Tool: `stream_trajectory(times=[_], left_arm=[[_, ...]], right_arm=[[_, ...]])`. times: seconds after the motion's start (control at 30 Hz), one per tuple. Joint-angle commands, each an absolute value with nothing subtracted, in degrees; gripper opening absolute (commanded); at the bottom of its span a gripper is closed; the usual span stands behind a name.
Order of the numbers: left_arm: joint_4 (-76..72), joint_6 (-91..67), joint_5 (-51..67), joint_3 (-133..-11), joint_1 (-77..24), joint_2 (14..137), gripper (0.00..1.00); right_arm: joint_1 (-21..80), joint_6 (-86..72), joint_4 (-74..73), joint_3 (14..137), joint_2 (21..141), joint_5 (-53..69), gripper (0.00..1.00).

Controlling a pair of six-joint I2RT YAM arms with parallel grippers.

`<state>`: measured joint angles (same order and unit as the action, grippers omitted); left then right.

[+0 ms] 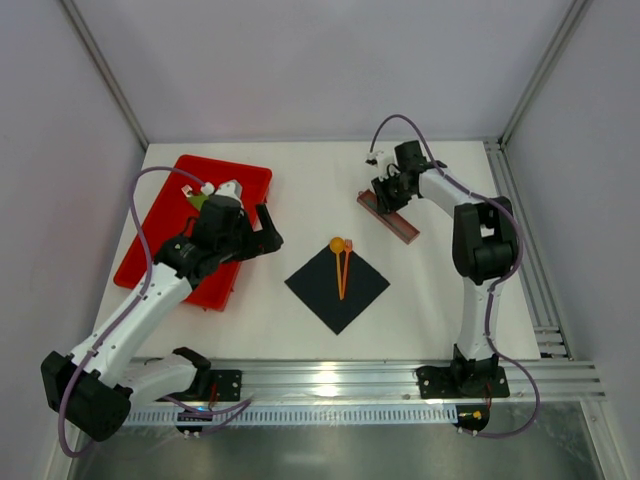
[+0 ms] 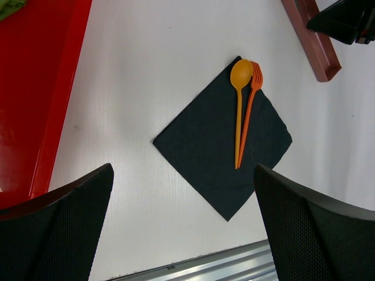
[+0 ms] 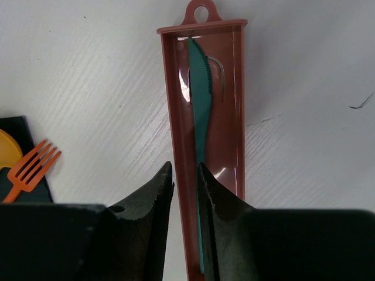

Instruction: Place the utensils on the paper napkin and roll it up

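In the brown tray (image 3: pixel 234 117), right of the paper napkin (image 1: pixel 337 283) bearing spoon (image 2: pixel 238 117) and fork (image 2: pixel 249 111): green knife (image 3: pixel 200 99), judged light, stiff, slick plastic, best pinched mid-handle; right gripper (image 3: pixel 184 170) nearly closed astride it, grip unconfirmed; left gripper (image 2: pixel 183 170) spread wide.

One each: napkin (image 2: pixel 217 152), spoon (image 2: pixel 241 74), fork (image 2: pixel 249 117), knife (image 3: pixel 202 111), red tray (image 1: pixel 150 250), brown tray (image 3: pixel 227 134)

My left arm (image 1: pixel 140 315) and right arm (image 1: pixel 480 310) are white with chunky black joints. A thin purple cable (image 1: pixel 400 117) loops along each. My fingers (image 2: pixel 58 228) are textured black.
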<state>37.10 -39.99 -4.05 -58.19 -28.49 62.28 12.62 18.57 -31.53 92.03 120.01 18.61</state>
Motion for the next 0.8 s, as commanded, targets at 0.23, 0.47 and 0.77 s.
stream_trajectory(times=[0.23, 0.47, 0.77], left_arm=[[36.30, -38.76, -4.92, -60.91, -28.48, 62.05, 1.00], [36.48, -38.76, -5.27, -60.91, -28.48, 61.79, 0.99], [36.74, -39.20, -5.19, -60.73, -28.48, 60.91, 1.00]], right_arm=[[13.36, 21.53, -34.88, 94.92, 123.48, 17.49, 0.26], [13.45, 21.53, -36.39, 96.24, 124.63, 16.61, 0.23], [13.45, 19.51, -35.86, 95.80, 120.86, 19.33, 0.27]])
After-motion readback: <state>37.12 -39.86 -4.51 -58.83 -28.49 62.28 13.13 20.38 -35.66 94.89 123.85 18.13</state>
